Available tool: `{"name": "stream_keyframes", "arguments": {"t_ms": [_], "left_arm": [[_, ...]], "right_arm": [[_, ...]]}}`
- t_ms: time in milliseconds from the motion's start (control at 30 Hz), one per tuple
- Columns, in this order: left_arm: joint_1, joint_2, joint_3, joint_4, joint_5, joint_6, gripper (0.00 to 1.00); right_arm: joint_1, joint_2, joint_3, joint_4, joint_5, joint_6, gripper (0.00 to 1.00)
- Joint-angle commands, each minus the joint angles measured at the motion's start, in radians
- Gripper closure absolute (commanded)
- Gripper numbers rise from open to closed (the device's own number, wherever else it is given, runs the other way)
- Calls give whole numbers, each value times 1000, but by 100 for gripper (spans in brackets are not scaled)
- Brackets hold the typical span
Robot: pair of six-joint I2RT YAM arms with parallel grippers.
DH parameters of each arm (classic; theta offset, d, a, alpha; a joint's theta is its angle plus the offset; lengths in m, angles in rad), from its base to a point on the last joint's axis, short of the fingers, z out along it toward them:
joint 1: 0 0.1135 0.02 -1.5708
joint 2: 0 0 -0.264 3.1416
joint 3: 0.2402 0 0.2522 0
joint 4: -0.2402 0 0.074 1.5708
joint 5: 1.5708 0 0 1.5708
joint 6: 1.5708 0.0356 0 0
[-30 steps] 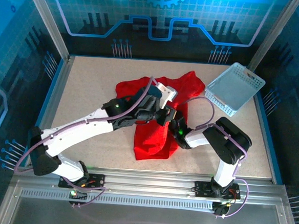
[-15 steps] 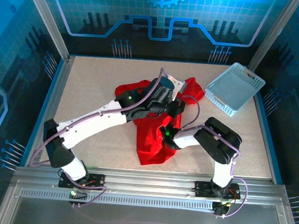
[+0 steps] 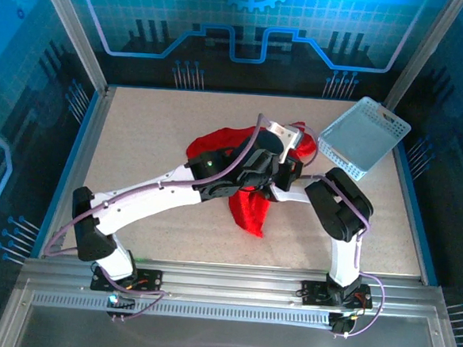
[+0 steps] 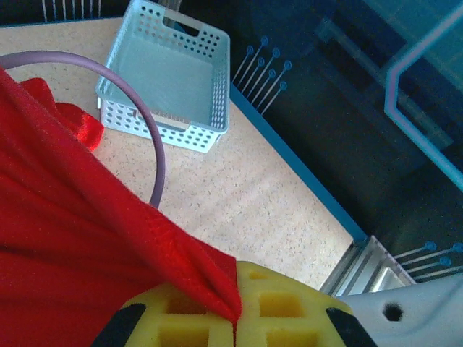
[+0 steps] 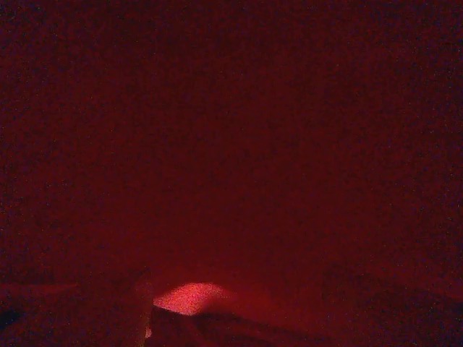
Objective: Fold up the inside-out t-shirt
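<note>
- The table (image 3: 138, 143) is the biggest thing. It is flat and speckled, with a blue edge.
- My left arm (image 3: 158, 196) is white and black. It reaches far across the table, from the near left toward the far right.
- My right arm (image 3: 343, 221) is bent up. Its front end goes in under my left arm, where the red cloth is.
- The inside-out t-shirt (image 3: 249, 210) is bright red and all bunched up. It sits in the middle of the table, under both my arms. One part trails toward me, and another part is up by the basket.
- The basket (image 3: 361, 139) is light blue with lots of little holes. It stands at the far right corner of the table. From my left wrist I see a bit of red cloth just beside its wall (image 4: 155, 126).
- My left hand (image 4: 235, 318) has yellow pads. They are pressed together, with a fold of the t-shirt (image 4: 58, 238) pinched between them.
- My right wrist camera sees dark red cloth (image 5: 231, 144) very close up. I cannot tell if my right hand is apart or together.
- A thin purple cable (image 4: 152, 123) curves over the cloth.
</note>
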State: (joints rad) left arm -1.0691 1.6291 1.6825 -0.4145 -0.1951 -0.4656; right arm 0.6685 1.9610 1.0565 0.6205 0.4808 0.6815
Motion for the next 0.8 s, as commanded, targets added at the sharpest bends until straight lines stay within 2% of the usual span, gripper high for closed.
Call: {"name": "stream_keyframes", "arguments": {"t_ms": [0,67,200,300,367,433,533,767], "left_arm": [[-77,-57,12,61,39,13,100],[-56,-94,-22,19,-61,41,100],[7,-191,-149,65,-50,22,100],[-16,-201,-138,77,-18,38,100],[-78,-180,-98,98,-15,69,100],[-127,-138,-42,109,31,77,100],[-140,-108,-51,197,147,6,100],[-146,-29,-23,237,248,-41,100]], "right_arm": [[1,5,12,-82,-51,12,35],[6,-44,-51,-72,-23,24,35],[-54,-95,-122,-126,-95,158,35],[-97,-80,-111,-186,-144,222,35],[-109,-55,-71,-210,-159,218,35],[-114,-29,-12,-236,-163,188,35],[-134,-8,43,-205,-219,146,35],[-166,42,222,-298,-378,71,35]]}}
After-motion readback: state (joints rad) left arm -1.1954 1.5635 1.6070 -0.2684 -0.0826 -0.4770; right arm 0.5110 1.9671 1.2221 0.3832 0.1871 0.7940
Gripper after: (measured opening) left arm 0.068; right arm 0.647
